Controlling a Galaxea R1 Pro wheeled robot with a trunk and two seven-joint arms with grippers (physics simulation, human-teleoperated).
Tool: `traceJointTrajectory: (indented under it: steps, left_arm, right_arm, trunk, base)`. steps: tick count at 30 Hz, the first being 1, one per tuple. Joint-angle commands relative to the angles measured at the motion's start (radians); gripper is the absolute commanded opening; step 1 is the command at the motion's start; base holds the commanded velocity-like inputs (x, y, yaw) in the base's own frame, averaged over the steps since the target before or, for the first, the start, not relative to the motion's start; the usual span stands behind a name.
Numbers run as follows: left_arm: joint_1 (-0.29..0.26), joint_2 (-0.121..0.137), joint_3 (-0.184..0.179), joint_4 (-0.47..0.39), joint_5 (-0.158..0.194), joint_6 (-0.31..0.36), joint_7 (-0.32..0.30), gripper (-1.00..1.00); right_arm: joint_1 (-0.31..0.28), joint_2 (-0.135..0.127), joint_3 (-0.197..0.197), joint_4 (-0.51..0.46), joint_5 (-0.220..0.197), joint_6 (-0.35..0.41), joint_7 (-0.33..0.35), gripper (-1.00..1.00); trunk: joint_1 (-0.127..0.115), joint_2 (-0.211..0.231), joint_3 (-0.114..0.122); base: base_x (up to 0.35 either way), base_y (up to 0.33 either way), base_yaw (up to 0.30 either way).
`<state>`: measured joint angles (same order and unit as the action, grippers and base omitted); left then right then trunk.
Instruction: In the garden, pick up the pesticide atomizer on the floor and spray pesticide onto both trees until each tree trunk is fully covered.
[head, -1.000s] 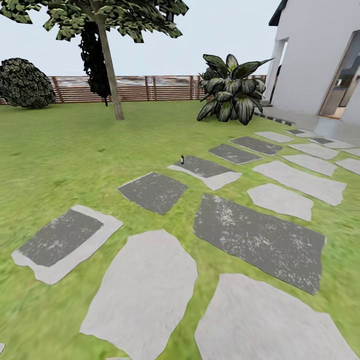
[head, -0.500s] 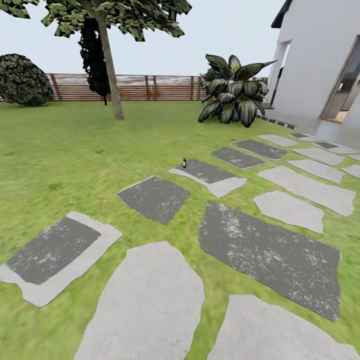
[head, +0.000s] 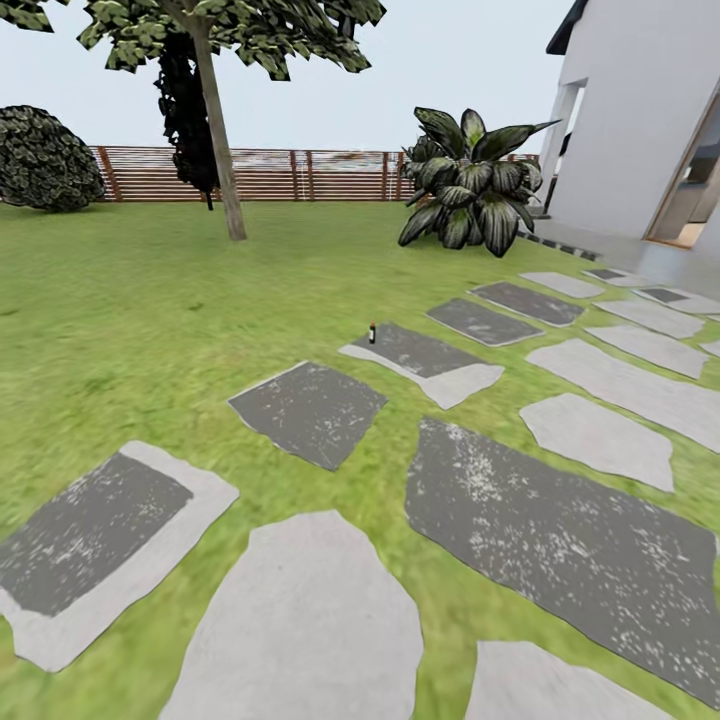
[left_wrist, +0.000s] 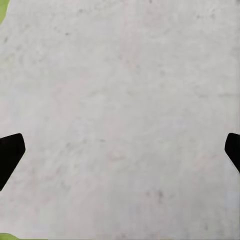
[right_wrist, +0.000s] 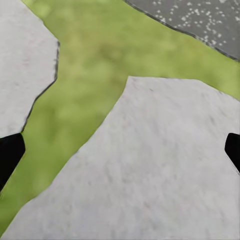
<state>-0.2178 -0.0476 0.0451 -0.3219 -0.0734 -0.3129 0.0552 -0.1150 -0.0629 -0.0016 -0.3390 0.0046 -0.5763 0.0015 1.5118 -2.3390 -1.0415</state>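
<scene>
- Well, the atomizer (head: 372, 333) is a tiny dark bottle standing upright far ahead, at the near-left corner of a dark stone (head: 425, 353), right where that slab meets the lawn (head: 150, 310).
- One tree (head: 220, 130) stands well beyond it, its pale trunk (head: 222, 150) leaning a little, near the fence (head: 300, 175); a dark bush (head: 45, 160) sits off to its left.
- Big-leaved plant (head: 470, 180) and the white house (head: 640, 110) lie to the right, clear of the route.
- Left gripper (left_wrist: 120, 150): two black fingertips (left_wrist: 9, 152) show at opposite edges of its wrist view, so the jaws are spread wide with nothing between them, hanging over a pale stone (left_wrist: 120, 100).
- Right gripper (right_wrist: 120, 150): same story, fingertips (right_wrist: 9, 152) far apart, jaws empty, over a pale slab (right_wrist: 150, 165) with a strip of grass beside it.
- My guess on handling: a small spray bottle ought to be light and rigid, likely smooth plastic, so a bit slippery and easy to tip over with a nudge.
- It looks narrow, so I would close on the body around its middle, from the side, leaving the top free for spraying; the nozzle is too small to make out from here.
- Standing on a stone's edge, it could topple onto the grass if bumped on approach.
</scene>
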Motion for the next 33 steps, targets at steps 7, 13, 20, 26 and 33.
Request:
traceJointTrajectory:
  steps: [7,13,20,26,33]
  left_arm:
    - [0.000,0.000,-0.001,0.000,0.000,0.000,0.000,1.00]
    - [0.000,0.000,-0.001,0.000,0.000,0.000,0.000,1.00]
    - [0.000,0.000,-0.001,0.000,0.000,0.000,0.000,1.00]
    - [0.000,0.000,-0.001,0.000,0.000,0.000,0.000,1.00]
    - [0.000,0.000,-0.001,0.000,0.000,0.000,0.000,1.00]
  right_arm:
    - [0.000,0.000,-0.001,0.001,0.000,0.000,0.001,1.00]
    - [0.000,0.000,-0.001,0.002,0.000,0.000,0.002,1.00]
    - [0.000,0.000,-0.001,0.002,0.000,0.000,0.002,1.00]
    - [0.000,0.000,-0.002,0.002,0.000,0.000,0.002,1.00]
    - [0.000,0.000,-0.002,0.002,0.000,0.000,0.002,1.00]
  trunk:
    - [0.000,0.000,0.000]
    - [0.000,0.000,0.000]
    - [0.000,0.000,0.000]
    - [0.000,0.000,0.000]
    - [0.000,0.000,0.000]
  base:
    - [0.335,0.001,0.000]
    - [0.335,0.000,0.000]
    - [0.335,0.000,0.000]
    - [0.335,0.000,0.000]
    - [0.336,0.000,0.000]
